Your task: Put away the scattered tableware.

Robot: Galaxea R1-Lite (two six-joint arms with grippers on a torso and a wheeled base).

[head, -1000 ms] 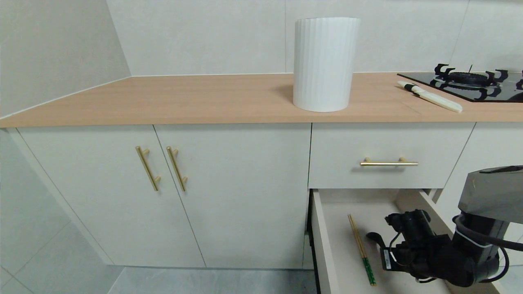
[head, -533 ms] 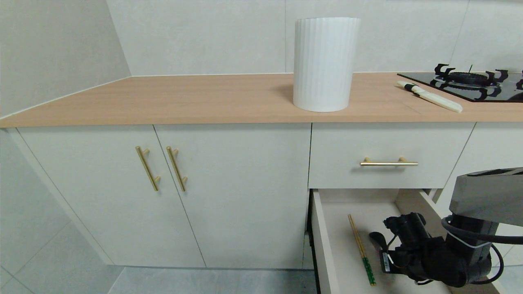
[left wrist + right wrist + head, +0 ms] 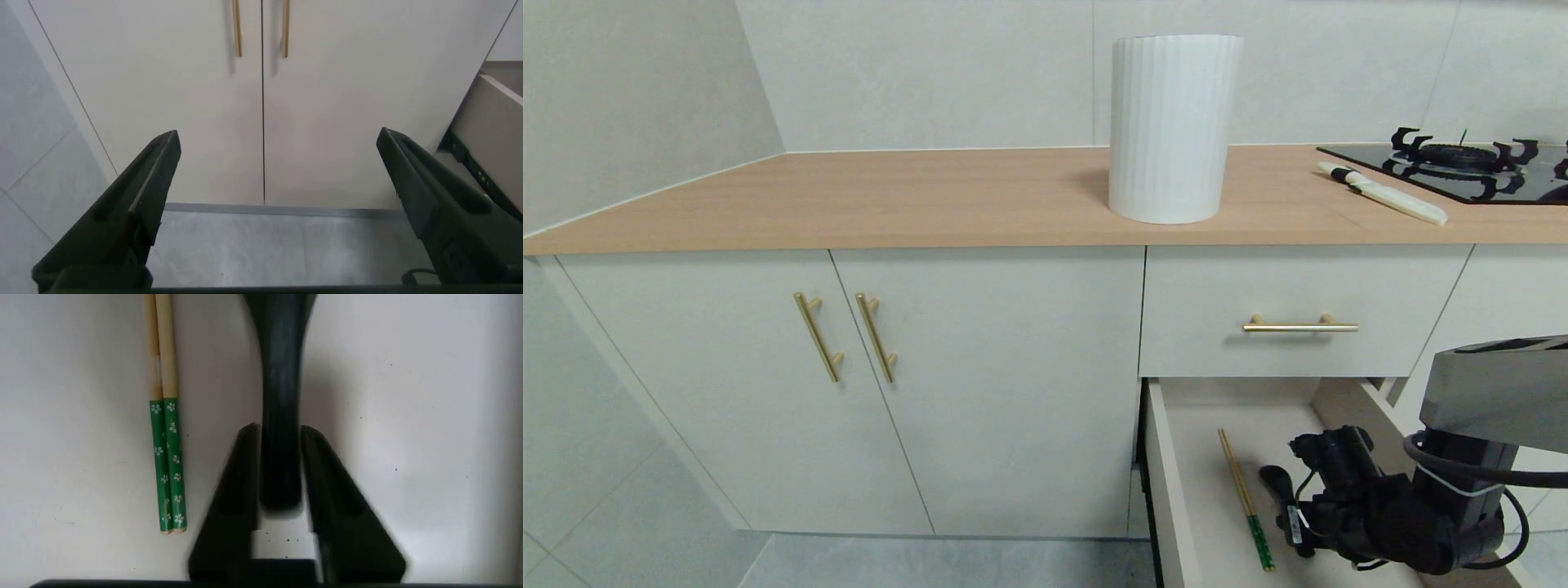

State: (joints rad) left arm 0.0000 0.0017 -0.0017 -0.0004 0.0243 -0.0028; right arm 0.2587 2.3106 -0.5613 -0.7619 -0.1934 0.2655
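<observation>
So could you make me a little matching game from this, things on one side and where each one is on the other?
1 chopsticks
2 black spoon
3 knife
4 white canister

A between the open fingers of the right gripper
B lying on the counter by the stove
C loose in the open drawer
D upright on the counter

Pairs: 1-C, 2-A, 3-B, 4-D

Wooden chopsticks (image 3: 166,416), matt spoon (image 3: 280,392), seemingly plastic
</observation>
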